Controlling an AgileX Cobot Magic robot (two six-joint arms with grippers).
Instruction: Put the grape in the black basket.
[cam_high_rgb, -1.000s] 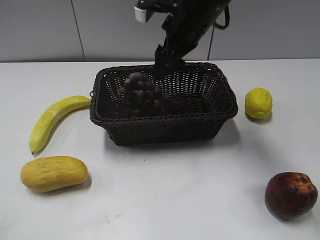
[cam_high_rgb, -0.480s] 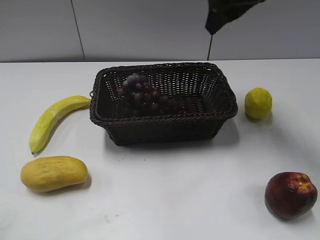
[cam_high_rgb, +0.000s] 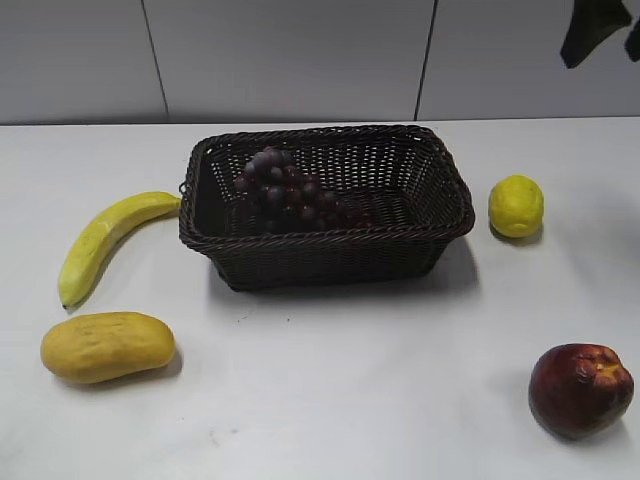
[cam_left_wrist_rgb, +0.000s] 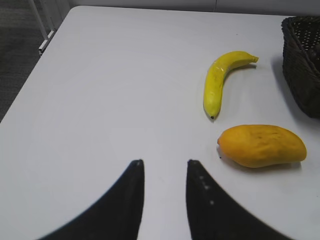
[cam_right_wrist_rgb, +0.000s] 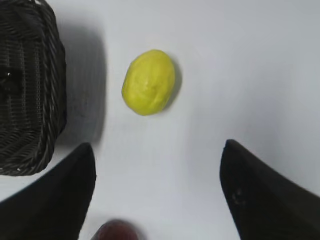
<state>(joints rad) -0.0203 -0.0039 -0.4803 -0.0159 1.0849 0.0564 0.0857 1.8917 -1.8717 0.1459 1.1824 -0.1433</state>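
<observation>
The grape (cam_high_rgb: 290, 192) lies inside the black basket (cam_high_rgb: 330, 250), toward its left half, the cluster resting on the woven floor and leaning near the back-left wall. The basket sits on the white surface (cam_high_rgb: 350, 380) near the middle. Left of it lies a banana (cam_high_rgb: 105, 240), its tip close to the basket's left rim, and nearer the camera a mango (cam_high_rgb: 108, 346). Right of the basket, apart from it, sits a lemon (cam_high_rgb: 516, 206), and at the front right a dark red apple-like fruit (cam_high_rgb: 580, 390). The right pincer (cam_right_wrist_rgb: 157, 192) hangs high above the surface with its jaws spread wide and nothing between them, the lemon below and the basket's corner to one side. The left pincer (cam_left_wrist_rgb: 165, 172) hovers over bare surface, its jaws only slightly parted and empty, with banana and mango ahead of it.
</observation>
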